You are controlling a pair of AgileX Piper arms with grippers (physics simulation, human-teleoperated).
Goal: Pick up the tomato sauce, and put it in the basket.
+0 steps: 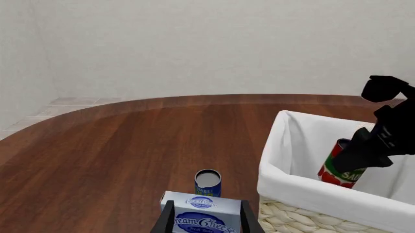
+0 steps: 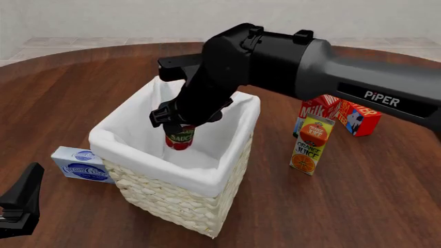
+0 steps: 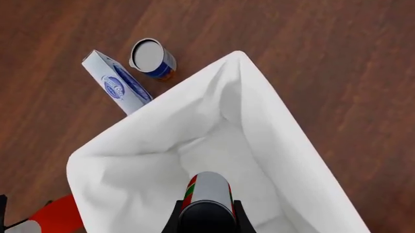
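1. The basket point(image 2: 206, 206) stands on the table point(image 2: 82, 93), left of the middle in the front view.
2. The tomato sauce point(image 2: 180, 138) hangs inside the basket, held in the right gripper point(image 2: 177, 124) (whether it touches the lining cannot be told).
3. The cream cheese box point(image 2: 79, 164) lies just left of the basket, touching it or nearly so.
4. A small can point(image 1: 207, 181) stands just behind that box.
5. The orange juice carton point(image 2: 311, 144) stands right of the basket, with the milk carton point(image 2: 315, 109) close behind it.
6. Another carton point(image 2: 360, 119) lies right of the milk carton.
7. The left gripper point(image 2: 19, 206) sits at the near left.

A cream cheese box point(image 2: 81, 164) lies on the brown wooden table point(image 2: 62, 98), and a small blue can point(image 1: 207, 182) stands just beside it. An orange juice carton point(image 2: 310, 145) stands upright, with a milk carton point(image 2: 318, 109) just behind it.
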